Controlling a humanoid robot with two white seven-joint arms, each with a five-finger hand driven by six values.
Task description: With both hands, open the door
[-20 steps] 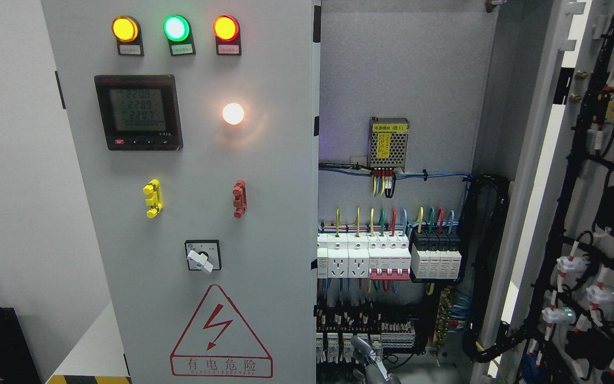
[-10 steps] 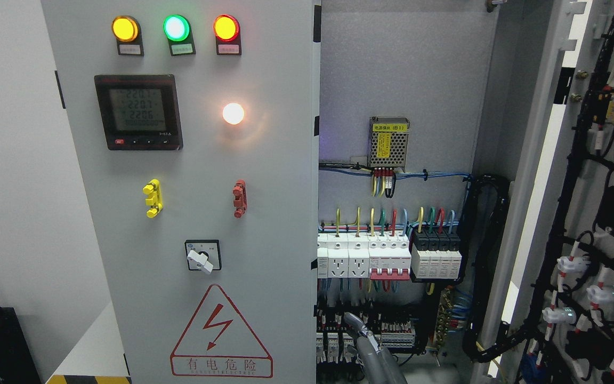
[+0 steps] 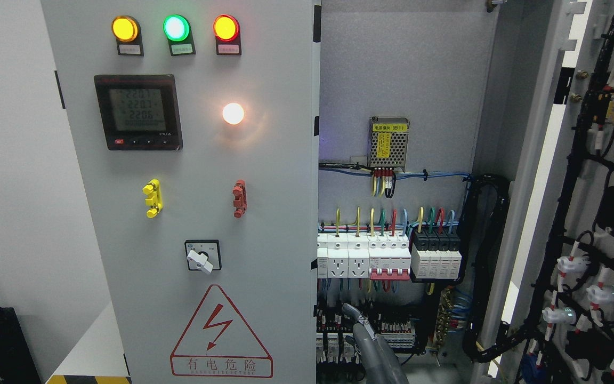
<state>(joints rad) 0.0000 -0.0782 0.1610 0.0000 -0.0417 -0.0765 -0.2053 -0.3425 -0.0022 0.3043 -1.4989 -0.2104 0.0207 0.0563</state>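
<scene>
Head view: one grey robot hand [image 3: 369, 344] rises from the bottom edge, just right of the closed left door's [image 3: 190, 213] edge. Which arm it belongs to cannot be told, nor whether its fingers are released or clenched; it grasps nothing visible. Directly above it sit white breakers [image 3: 363, 258]. Far to its right hangs the open right door [image 3: 539, 160]. Up and left of it, the closed door carries three indicator lamps [image 3: 176, 28], one meter [image 3: 138, 112], two handles and one rotary switch [image 3: 202, 256].
</scene>
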